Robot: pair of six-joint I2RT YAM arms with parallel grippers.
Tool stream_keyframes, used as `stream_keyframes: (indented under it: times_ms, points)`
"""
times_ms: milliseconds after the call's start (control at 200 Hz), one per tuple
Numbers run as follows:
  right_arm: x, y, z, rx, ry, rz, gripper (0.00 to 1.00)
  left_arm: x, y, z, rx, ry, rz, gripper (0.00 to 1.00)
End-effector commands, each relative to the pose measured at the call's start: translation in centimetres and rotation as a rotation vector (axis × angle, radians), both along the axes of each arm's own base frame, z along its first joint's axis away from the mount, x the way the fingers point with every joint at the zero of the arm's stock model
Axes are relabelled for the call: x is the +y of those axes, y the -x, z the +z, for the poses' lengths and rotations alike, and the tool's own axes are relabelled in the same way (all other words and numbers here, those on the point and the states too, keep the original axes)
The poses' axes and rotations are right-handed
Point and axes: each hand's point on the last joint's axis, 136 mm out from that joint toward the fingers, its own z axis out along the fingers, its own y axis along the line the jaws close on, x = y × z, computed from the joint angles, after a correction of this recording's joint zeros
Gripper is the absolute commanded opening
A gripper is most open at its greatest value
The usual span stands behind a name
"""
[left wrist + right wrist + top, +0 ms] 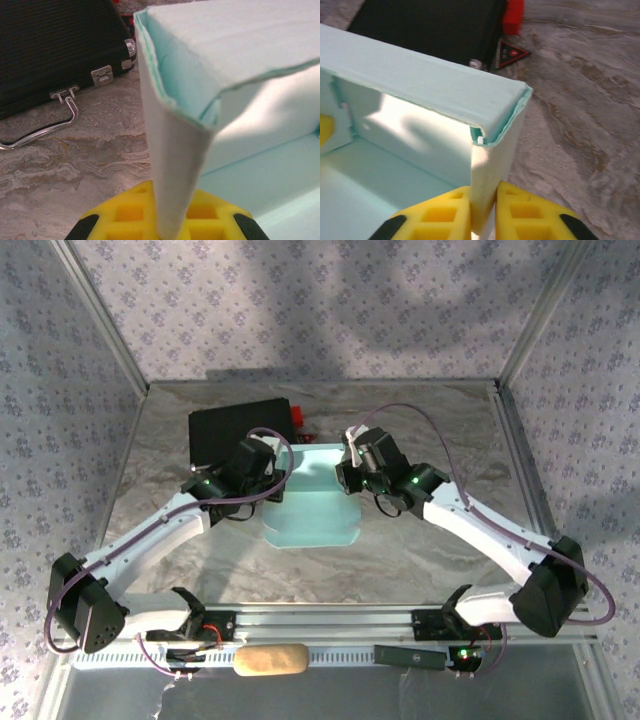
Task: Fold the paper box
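Top external: pale-blue paper box (312, 512), walls upright

Soft diffuse light, blurry near foregrounds.

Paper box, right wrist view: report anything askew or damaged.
The paper box has one untidy corner: the folded layers gape apart there and a small tab pokes out instead of sitting tucked. The right fingers pinch the side wall just below it. No tears visible.
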Motion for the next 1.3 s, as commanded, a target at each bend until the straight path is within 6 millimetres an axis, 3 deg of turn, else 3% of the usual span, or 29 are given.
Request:
stream_keyframes:
  times_ms: [0,45,60,115,275,440,605,999,1294]
  points:
    - [-0.3,-1.1,0.7,-0.055,0.060,-0.100,0.12,-2.9,0.8,2.3,-0.021,0.075,-0.105,0.00]
    - [-0.5,-1.0,0.0,-0.053,0.097,-0.123,0.07,-3.1,0.8,2.3,-0.021,0.073,-0.107,0.00]
    - [-0.3,-1.3,1.2,-0.073,0.085,-0.131,0.05,-3.1,0.8,2.2,-0.021,0.073,-0.106,0.00]
    - [-0.2,-1.3,1.2,-0.085,0.110,-0.154,0.00,-3.2,0.9,2.1,-0.020,0.068,-0.107,0.00]
    - [0.5,-1.3,1.1,-0.092,0.092,-0.148,0.00,-3.5,1.0,2.2,-0.023,0.068,-0.113,0.00]
    - [0.9,-1.8,1.8,-0.082,0.016,-0.102,0.15,-3.4,1.2,2.3,-0.023,0.070,-0.110,0.00]
    - [0.8,-2.3,2.5,-0.088,-0.021,-0.070,0.21,-3.4,1.3,2.2,-0.019,0.070,-0.112,0.00]
    - [-0.6,-3.8,3.5,-0.113,-0.029,-0.096,0.21,-3.8,1.3,2.2,-0.018,0.069,-0.118,0.00]
    - [-1.3,-4.6,2.8,-0.126,0.057,-0.152,0.11,-4.3,1.2,2.0,-0.013,0.052,-0.117,0.00]
